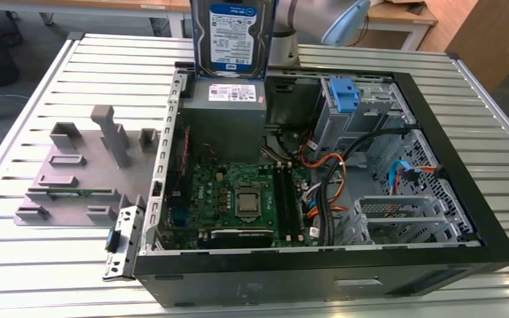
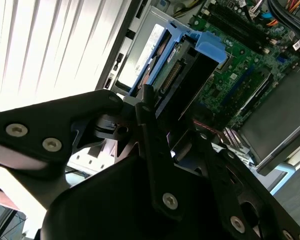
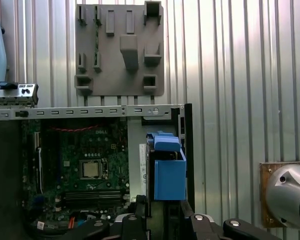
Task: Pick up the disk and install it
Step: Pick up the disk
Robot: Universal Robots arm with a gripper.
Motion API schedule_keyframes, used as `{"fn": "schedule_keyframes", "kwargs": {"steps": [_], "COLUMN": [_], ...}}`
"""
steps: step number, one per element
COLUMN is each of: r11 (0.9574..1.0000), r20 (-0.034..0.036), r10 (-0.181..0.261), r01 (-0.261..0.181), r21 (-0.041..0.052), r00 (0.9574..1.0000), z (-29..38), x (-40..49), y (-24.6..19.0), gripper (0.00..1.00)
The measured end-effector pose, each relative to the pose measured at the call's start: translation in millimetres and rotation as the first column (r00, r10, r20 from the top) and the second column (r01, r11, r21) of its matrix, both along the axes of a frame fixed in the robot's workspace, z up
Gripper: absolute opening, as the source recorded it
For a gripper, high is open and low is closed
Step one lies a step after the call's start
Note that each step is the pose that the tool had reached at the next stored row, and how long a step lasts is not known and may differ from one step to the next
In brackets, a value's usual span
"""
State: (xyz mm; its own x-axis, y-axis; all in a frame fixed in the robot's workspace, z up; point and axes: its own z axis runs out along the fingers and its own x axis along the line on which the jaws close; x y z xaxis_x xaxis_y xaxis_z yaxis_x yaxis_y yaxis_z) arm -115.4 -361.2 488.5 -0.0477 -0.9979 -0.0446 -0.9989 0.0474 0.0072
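Tool (image 2: pixel 165 120) pinching the disk (image 1: pixel 235 36). The disk hangs upright in the air, label showing, just above the grey power supply (image 1: pixel 223 93) of the open computer case (image 1: pixel 325 262) on the slatted bench (image 1: pixel 42 265).

Three cameras on one open case (image 1: pixel 466 199)
The exterior view looks steeply down across the counter (image 1: pixel 42 79); both wrist views ride above, looking past the end effector (image 3: pixel 164 212) and disk (image 3: pixel 169 175) onto the motherboard (image 3: pixel 85 165).
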Motion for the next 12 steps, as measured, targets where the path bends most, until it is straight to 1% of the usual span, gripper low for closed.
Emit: {"fn": "schedule_keyframes", "kwargs": {"steps": [12], "r11": [1.0000], "r20": [-0.0010], "r10": [0.000], "r01": [0.000], "r21": [0.0000], "r00": [1.0000], "z": [-2.3], "x": [24.5], "y": [0.0], "gripper": [0.35]}}
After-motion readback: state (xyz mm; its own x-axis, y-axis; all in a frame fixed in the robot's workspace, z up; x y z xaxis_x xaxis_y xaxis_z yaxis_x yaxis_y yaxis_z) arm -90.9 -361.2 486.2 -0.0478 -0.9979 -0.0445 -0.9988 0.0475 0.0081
